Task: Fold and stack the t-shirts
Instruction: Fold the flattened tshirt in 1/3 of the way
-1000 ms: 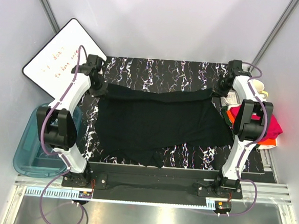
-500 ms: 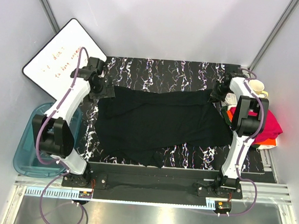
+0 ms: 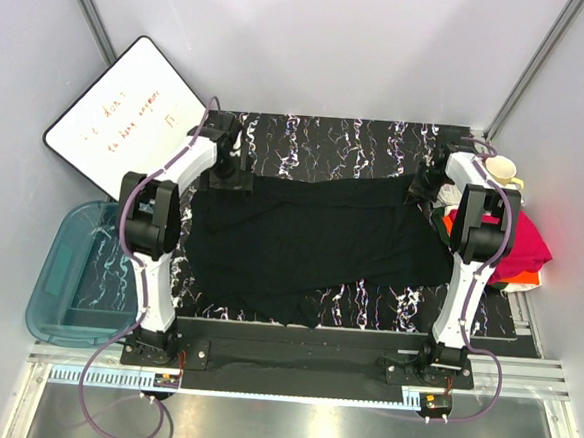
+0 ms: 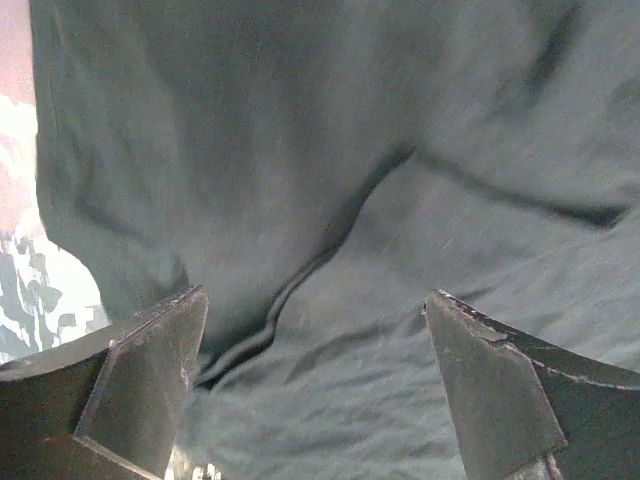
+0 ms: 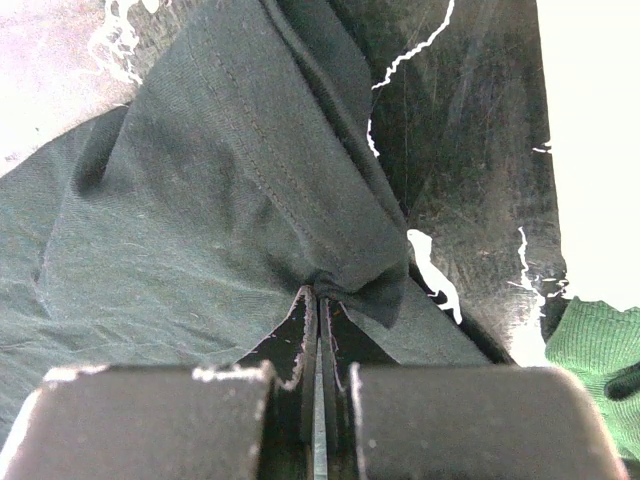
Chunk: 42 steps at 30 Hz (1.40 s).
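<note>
Two arms reach to the far edge of the black t-shirt (image 3: 310, 245), which lies spread across the marbled table (image 3: 318, 136). We see the right gripper (image 5: 318, 296) pinched tight on a bunched fold at the shirt's far right corner. The left gripper (image 4: 315, 300) hangs over the far left corner, fingers spread wide, nothing between them. At the table's right edge the pink t-shirt (image 3: 528, 246) sits crumpled, an orange piece (image 3: 524, 279) showing at its near side, a cream mug (image 3: 500, 171) beyond.
</note>
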Tool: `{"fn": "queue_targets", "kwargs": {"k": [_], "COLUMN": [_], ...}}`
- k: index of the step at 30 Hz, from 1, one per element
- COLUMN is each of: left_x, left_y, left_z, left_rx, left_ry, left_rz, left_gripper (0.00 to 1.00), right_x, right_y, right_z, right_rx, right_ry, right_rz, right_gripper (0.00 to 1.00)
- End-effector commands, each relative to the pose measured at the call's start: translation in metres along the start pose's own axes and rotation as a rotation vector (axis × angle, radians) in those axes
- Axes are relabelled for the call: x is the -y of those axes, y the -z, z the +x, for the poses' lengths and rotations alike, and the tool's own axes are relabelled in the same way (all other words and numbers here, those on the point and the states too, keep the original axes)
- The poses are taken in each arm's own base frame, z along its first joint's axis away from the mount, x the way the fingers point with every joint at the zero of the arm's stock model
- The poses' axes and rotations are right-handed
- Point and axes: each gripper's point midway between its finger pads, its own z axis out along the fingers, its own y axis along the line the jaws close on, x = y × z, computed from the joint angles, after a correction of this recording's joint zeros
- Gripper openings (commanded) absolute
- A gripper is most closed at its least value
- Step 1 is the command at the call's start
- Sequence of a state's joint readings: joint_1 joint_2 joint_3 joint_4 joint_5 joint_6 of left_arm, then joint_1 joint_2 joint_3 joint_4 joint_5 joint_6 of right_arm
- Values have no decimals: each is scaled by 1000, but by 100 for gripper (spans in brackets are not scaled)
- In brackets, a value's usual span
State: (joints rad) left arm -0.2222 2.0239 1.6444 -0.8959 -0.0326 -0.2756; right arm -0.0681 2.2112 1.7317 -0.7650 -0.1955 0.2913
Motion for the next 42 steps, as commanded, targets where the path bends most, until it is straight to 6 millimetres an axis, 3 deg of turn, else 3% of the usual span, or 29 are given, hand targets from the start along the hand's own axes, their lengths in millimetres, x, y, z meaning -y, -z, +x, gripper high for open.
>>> {"fn": "queue_targets", "kwargs": {"k": [1, 6, 13, 16, 17, 19, 22, 25, 27, 31, 37, 42], "left_x": [20, 24, 33, 37, 38, 39, 45, 50, 51, 51, 49, 49], "left_y": [8, -14, -27, -30, -31, -32, -30, -30, -31, -27, 15, 30], "left_z": [-43, -45, -37, -33, -32, -30, -28, -24, -19, -14, -23, -13], "left_rx": [104, 69, 31, 19, 15, 10, 6, 2, -10, -11, 78, 83], "left_ry": [-32, -42, -63, -74, -75, -78, -87, -102, -102, -108, -108, -109], "left_rz": [91, 97, 118, 128, 130, 132, 145, 148, 142, 133, 133, 143], "left_gripper": [94, 93, 75, 73, 65, 59, 38, 9, 0, 0, 0, 0], "right_x": [-5, -7, -10, -11, -11, -12, -13, -13, -14, -14, -13, -12], "right_y": [8, 8, 7, 6, 6, 5, 4, 3, 3, 4, 3, 0], "right_z": [-7, -9, -13, -15, -16, -17, -19, -21, -22, -22, -19, -16], "right_rx": [15, 9, 9, 10, 12, 10, 11, 12, 14, 13, 5, -6], "right_ry": [21, 21, 18, 15, 19, 19, 18, 19, 17, 20, 26, 24], "right_rz": [3, -4, -13, -16, -17, -19, -21, -22, -21, -24, -21, -25], "right_gripper": [0, 0, 0, 0, 0, 0, 0, 0, 0, 0, 0, 0]}}
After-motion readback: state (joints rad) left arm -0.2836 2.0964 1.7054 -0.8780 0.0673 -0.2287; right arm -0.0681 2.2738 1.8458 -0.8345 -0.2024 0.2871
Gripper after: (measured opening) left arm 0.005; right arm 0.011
